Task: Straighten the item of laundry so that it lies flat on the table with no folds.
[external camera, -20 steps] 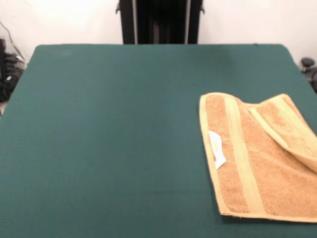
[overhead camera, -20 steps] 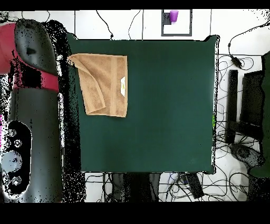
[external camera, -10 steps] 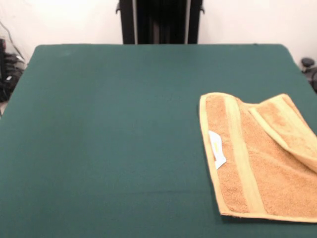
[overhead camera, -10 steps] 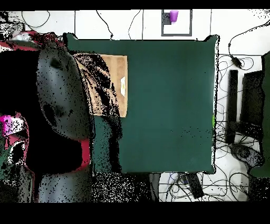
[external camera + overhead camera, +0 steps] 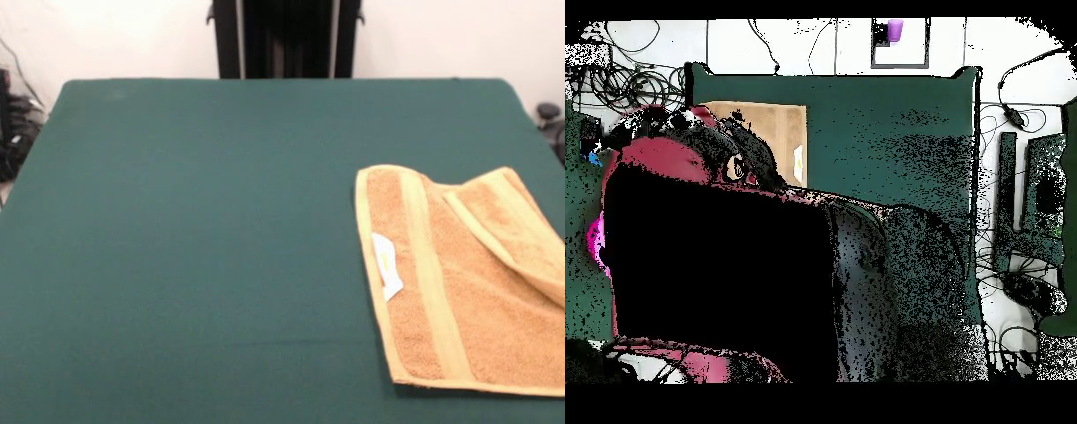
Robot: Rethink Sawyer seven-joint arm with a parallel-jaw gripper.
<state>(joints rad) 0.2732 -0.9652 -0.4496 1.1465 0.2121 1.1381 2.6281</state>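
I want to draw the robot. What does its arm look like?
In the overhead view the arm is a bulky, rounded shape, red with black and dark grey parts. It covers much of the green table. The front view shows none of it, and the gripper cannot be made out.

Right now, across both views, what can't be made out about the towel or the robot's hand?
- Orange-tan terry towel, front view: its right side is cut off by the picture edge.
- Same towel, overhead view: mostly hidden under the red and black arm.
- Hand: not identifiable in either view.
- Small white label: any print is too small to read.
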